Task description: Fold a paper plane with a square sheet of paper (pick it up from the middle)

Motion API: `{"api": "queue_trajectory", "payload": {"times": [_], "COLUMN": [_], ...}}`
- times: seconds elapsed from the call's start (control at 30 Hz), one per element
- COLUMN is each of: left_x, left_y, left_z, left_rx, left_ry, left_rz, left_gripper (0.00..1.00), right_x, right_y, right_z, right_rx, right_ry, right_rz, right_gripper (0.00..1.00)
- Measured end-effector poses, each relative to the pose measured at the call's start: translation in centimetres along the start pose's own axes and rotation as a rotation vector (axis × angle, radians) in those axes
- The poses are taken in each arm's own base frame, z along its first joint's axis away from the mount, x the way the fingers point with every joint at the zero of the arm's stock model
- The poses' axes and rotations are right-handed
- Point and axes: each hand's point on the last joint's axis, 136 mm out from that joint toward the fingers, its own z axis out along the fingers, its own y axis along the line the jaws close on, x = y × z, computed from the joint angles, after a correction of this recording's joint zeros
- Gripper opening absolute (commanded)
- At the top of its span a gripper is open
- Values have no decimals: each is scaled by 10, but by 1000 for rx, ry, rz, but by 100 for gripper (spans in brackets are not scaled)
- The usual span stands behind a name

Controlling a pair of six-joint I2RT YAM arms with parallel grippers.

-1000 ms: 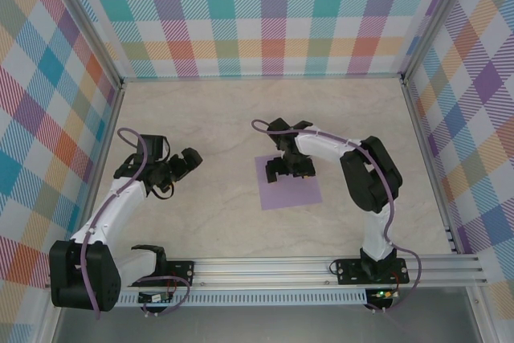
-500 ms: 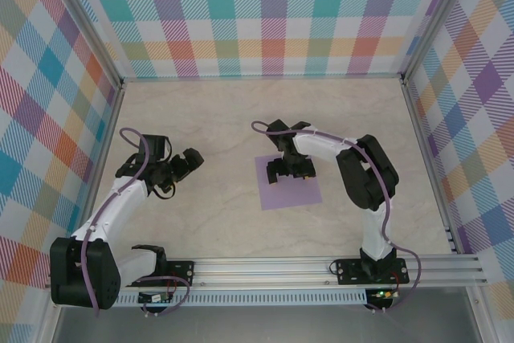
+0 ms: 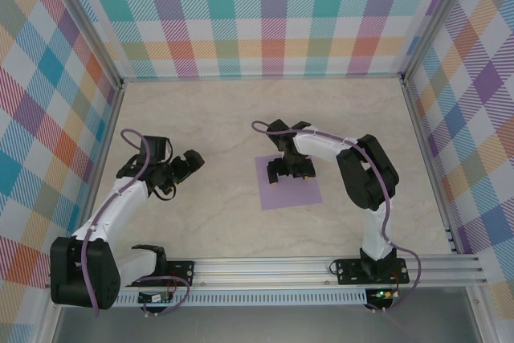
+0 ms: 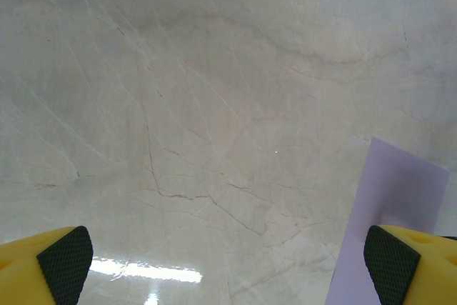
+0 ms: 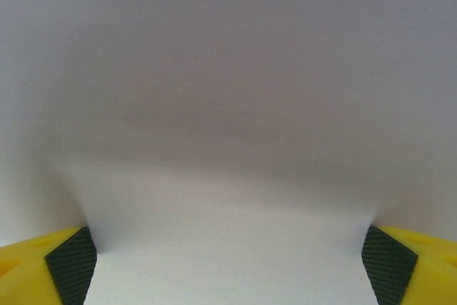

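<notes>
Where the square sheet of paper [image 3: 299, 191] lies, the right gripper [image 3: 286, 173] gapes

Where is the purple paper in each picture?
Top external: the square sheet lies mid-table, under the right arm's fingers.
Left wrist: bottom right, beside the left arm's yellow finger.
Right wrist: spread out ahead, beyond both fingertips.
Shared landmark: the right arm's fingers, above the sheet from overhead, at the bottom corners up close.

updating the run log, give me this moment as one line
stage: pre-grasp | sheet: flat, unfolded, on table | right hand: open, low over sheet middle | left hand: open, over table left of sheet
</notes>
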Motion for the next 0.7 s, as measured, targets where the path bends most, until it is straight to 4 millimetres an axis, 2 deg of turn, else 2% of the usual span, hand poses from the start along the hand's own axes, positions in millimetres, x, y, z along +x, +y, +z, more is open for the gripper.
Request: {"api": "queue_trajectory", "payload": {"times": [0.37,0.7], "left_x": [1,2], "left_y": [2,3], "left_z": [3,7], "left_rx": [-7,-15], "left_ry": [8,20], "left_rz": [-10,-14], "left_gripper": [100,100], "right_x": [-1,-2], "right_y": [-7,-13], "right_z": [0,-2], "right_rx": [-10,-2], "right_ry": [-14,-29], "right_rz": [23,35], "right_gripper": [86,70]}}
